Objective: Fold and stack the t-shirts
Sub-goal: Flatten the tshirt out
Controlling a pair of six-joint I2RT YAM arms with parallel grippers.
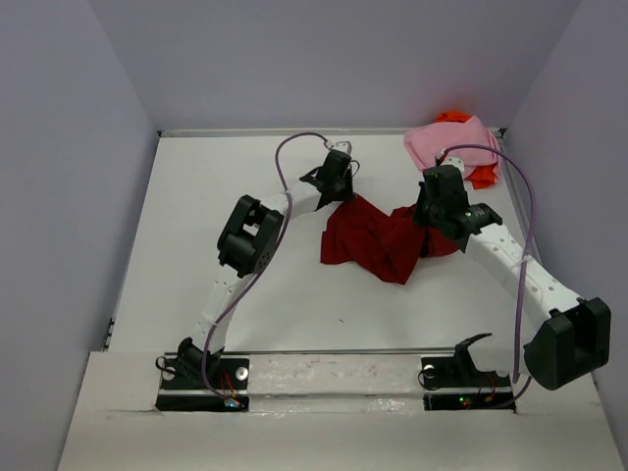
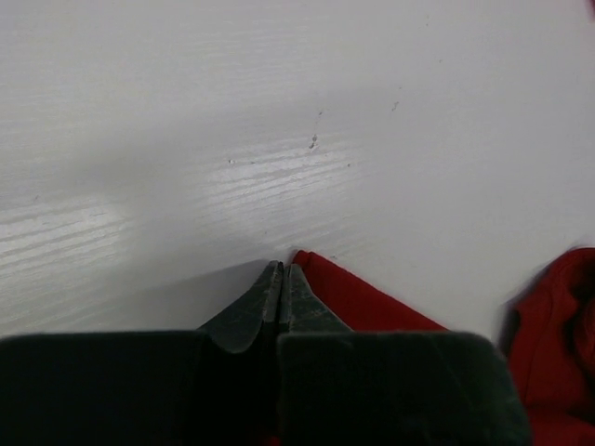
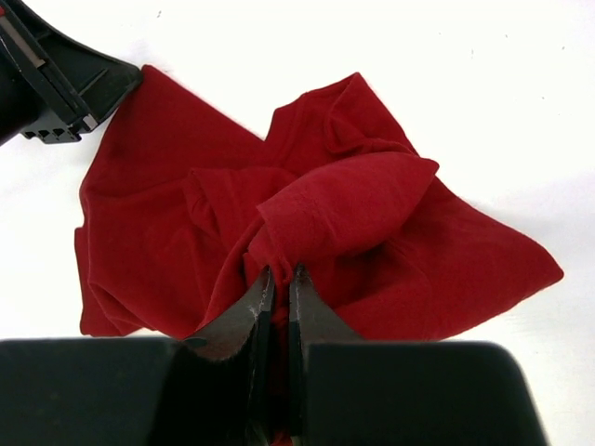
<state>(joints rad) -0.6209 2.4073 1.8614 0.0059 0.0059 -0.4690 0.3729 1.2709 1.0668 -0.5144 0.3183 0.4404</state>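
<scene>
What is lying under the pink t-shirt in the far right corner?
An orange t-shirt pokes out from beneath the pink t-shirt at its far edge and right side. The rest of it is covered, so whether it is folded cannot be seen.

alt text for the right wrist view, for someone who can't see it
The right gripper is shut on a bunched fold of the dark red t-shirt, which lies crumpled on the white table. Part of the left gripper, black, meets the shirt's upper-left corner.
</scene>
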